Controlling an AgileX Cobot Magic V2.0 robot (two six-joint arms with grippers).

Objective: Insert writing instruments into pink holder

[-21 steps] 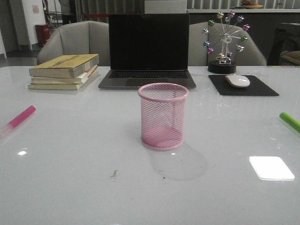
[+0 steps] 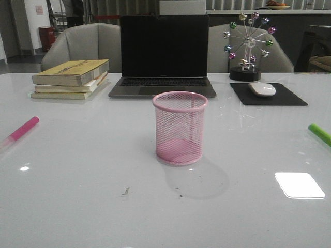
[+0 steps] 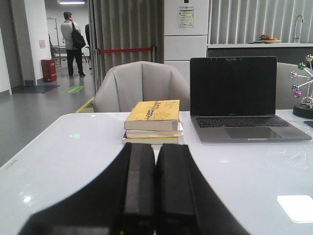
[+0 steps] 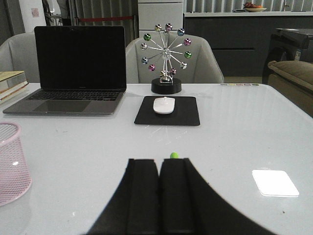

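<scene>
White glossy table point(image 2: 77, 206), laptop point(image 2: 164, 54) behind

Bright, sharp focus, glare on table point(image 2: 300, 185)

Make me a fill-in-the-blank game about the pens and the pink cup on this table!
1. The pink holder has ____ pens inside it.
2. The magenta marker lies on the ____ side of the table.
3. The mouse sits on a ____ pad.
4. The left pincer and right pincer are both ____.

Missing words: no; left; black; shut
</scene>
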